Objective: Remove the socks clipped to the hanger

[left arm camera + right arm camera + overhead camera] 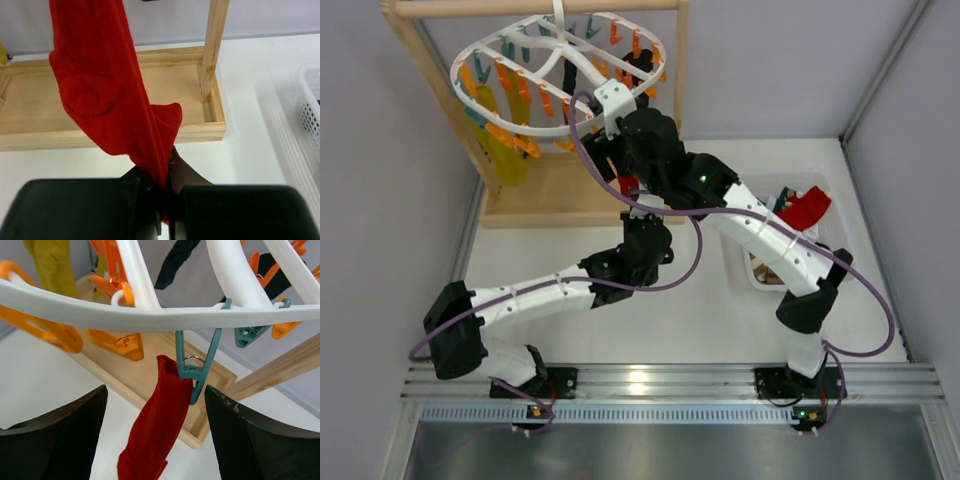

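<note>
From above, the white plastic oval hanger (565,65) with its orange and teal clips hangs from the light wooden frame (545,195) at the far left of the white table (670,320). A mustard yellow sock (505,150) hangs down from its left side. Both my arms reach under its right side, and only a small piece of the long red fabric sock (628,186) shows between them. To the right stands a white plastic basket (745,270), and a second red sock (807,208) lies inside it.

In my left wrist view, my left jaws are pressed together on the lower end of the long red fabric sock (105,90). The fabric rises from them and leaves the picture at the top. Behind it are the flat base and one upright post of the wooden frame, and the mesh wall of the basket is at the right edge.

In my right wrist view, my right jaws stand apart, one black finger (55,440) on each side. Between them, touching neither, a teal plastic clip (195,367) hangs from the hanger rim and bites the top of the red sock. Orange clips (120,342) hang to its left, and a dark sock (175,260) hangs farther behind.
</note>
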Controlling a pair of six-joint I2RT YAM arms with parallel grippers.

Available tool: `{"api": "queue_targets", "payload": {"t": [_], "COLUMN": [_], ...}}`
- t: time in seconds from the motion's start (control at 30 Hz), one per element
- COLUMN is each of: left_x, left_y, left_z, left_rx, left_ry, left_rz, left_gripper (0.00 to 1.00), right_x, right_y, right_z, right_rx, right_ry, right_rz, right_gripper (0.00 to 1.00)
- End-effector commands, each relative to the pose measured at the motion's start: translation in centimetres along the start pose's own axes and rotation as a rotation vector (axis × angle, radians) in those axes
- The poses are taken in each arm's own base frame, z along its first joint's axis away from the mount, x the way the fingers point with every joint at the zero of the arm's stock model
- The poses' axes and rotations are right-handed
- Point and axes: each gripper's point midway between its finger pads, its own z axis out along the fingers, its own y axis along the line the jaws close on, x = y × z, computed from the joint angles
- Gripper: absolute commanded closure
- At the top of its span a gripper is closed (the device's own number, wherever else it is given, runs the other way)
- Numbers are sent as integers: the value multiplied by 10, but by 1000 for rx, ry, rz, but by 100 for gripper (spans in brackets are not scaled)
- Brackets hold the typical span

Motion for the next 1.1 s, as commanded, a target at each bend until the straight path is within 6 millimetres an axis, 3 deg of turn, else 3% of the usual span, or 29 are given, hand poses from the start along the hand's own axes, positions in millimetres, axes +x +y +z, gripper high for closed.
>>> {"api": "queue_targets", "payload": {"t": [0.0, 0.3, 0.6, 1.07], "left_x": [-5, 0, 6, 11], "left_y": [-11, -19, -26, -29], "left_z": [-3, -3, -4, -5], "left_rx": [28, 52, 73, 87], "left_ry": [-14, -4, 7, 15], "left_rz": [-20, -22, -28, -26], "left_gripper": [100, 100, 100, 100], "right_x": [-35, -28, -41, -55], "right_y": [-27, -31, -22, -24], "right_z": [-9, 11, 27, 29], "right_rx": [128, 194, 187, 237], "right_ry": [-97, -86, -166, -241], "right_rz": [-26, -64, 0, 83], "right_gripper": [27, 31, 36, 40]}}
